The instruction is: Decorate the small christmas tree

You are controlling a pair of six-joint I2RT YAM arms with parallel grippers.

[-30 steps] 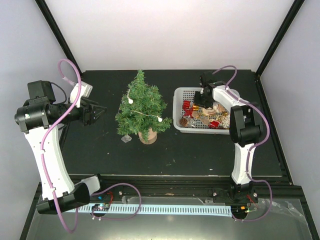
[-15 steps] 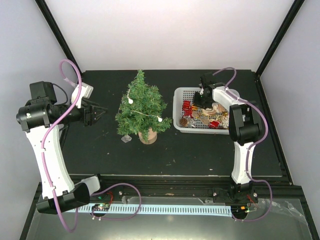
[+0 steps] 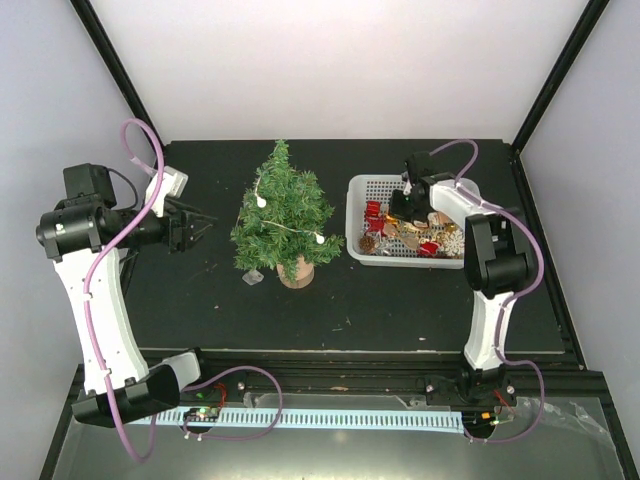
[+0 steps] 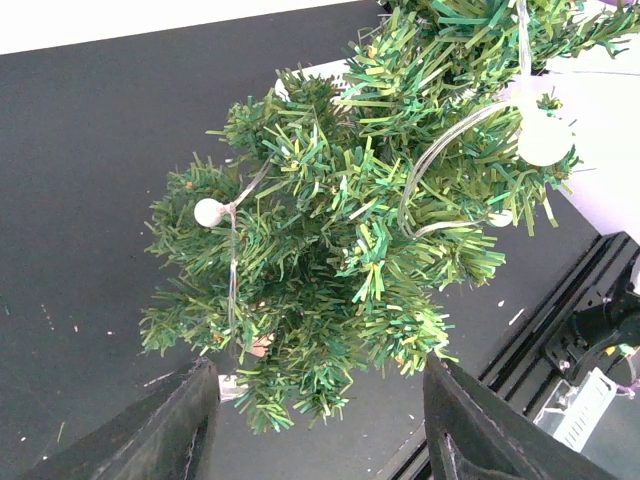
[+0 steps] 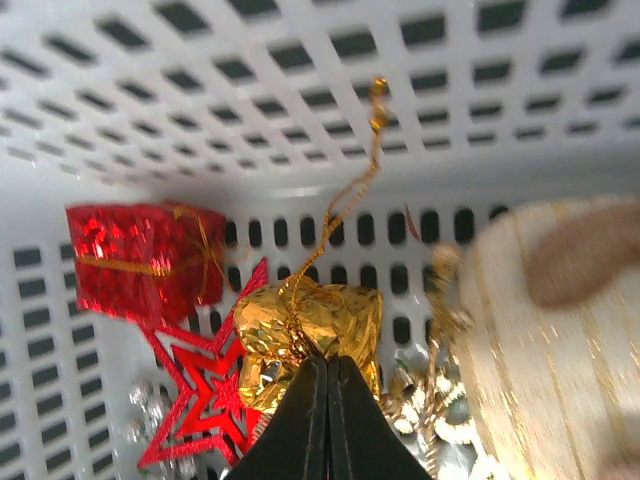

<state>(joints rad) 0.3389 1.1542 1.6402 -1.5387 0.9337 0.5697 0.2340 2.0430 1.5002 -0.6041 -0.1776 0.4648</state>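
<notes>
Ahead of part-open left claw: small christmas tree, apart. Right claw closed.

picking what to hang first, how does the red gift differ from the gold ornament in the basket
The red gift is a box with gold ribbon; the gold ornament is a crumpled rounded lump. The red gift lies free; the gold ornament sits at the tips of the shut right gripper, apparently pinched. The gold ornament trails a long cord; the red gift shows none. Both are shiny foil in the white basket.
</notes>
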